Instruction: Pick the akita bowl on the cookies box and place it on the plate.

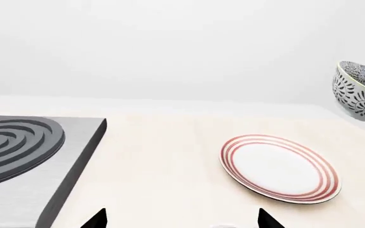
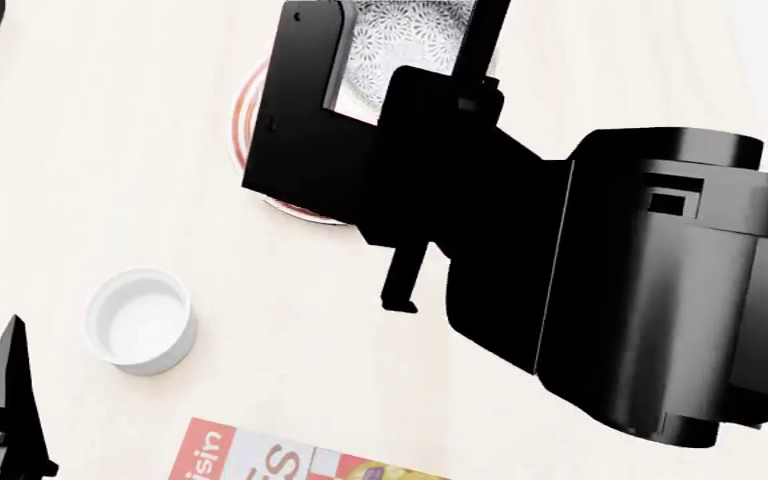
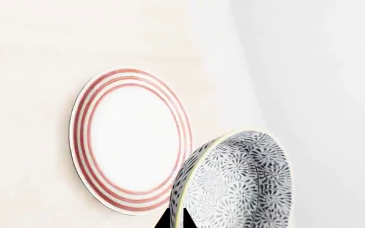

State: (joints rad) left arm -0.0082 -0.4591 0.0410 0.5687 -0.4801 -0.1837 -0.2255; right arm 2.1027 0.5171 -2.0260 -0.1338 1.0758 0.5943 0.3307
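The akita bowl [image 3: 239, 183], grey-and-white patterned with a pale rim, hangs tilted in the air. My right gripper [image 3: 175, 219] is shut on its rim, one fingertip on each side of the wall. The plate [image 3: 131, 140], white with red rings, lies flat on the table below and beside the bowl. From the left wrist view the bowl [image 1: 360, 90] floats above the table beyond the plate [image 1: 277, 168]. In the head view my right arm hides most of the plate [image 2: 253, 115]. A corner of the cookies box [image 2: 271, 455] shows at the near edge. My left gripper [image 1: 182, 221] is open and holds nothing.
A small plain white cup [image 2: 141, 320] stands on the pale table between the plate and the cookies box. A grey stove block with a dark ringed burner [image 1: 17, 142] sits to one side of the plate. A white wall rises behind the table.
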